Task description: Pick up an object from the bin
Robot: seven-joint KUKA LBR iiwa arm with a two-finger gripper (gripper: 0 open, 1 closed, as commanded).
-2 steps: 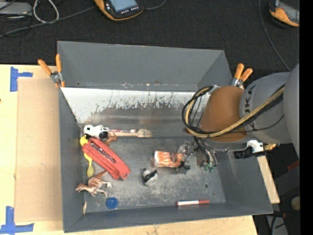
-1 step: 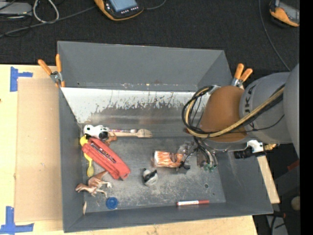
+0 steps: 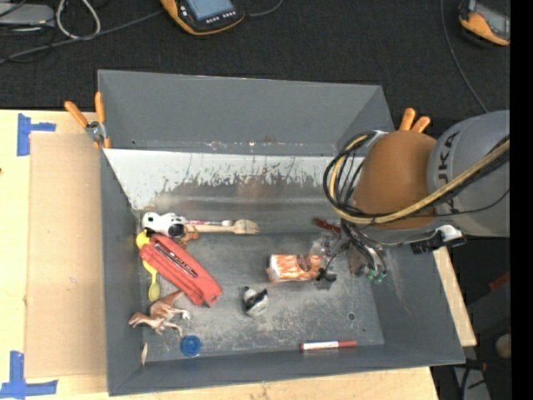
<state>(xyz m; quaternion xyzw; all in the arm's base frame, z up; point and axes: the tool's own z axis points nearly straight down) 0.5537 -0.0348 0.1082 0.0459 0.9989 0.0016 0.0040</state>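
My gripper (image 3: pixel 325 271) is low in the right half of the bin, under the orange wrist cover. Its tip is at the right end of a small orange-and-white packet (image 3: pixel 287 267) lying on the bin floor, touching or nearly touching it. A small black-and-white lump (image 3: pixel 255 300) lies just left of and below the packet. A red-and-white pen (image 3: pixel 329 346) rests near the front wall, below the gripper.
At the left side lie a red folded tool (image 3: pixel 180 272), a white toy (image 3: pixel 162 223), a pale wooden stick (image 3: pixel 221 226), a yellow piece (image 3: pixel 152 287), a tan toy dinosaur (image 3: pixel 158 317) and a blue cap (image 3: pixel 191 345). The arm's cables hang over the bin's right wall.
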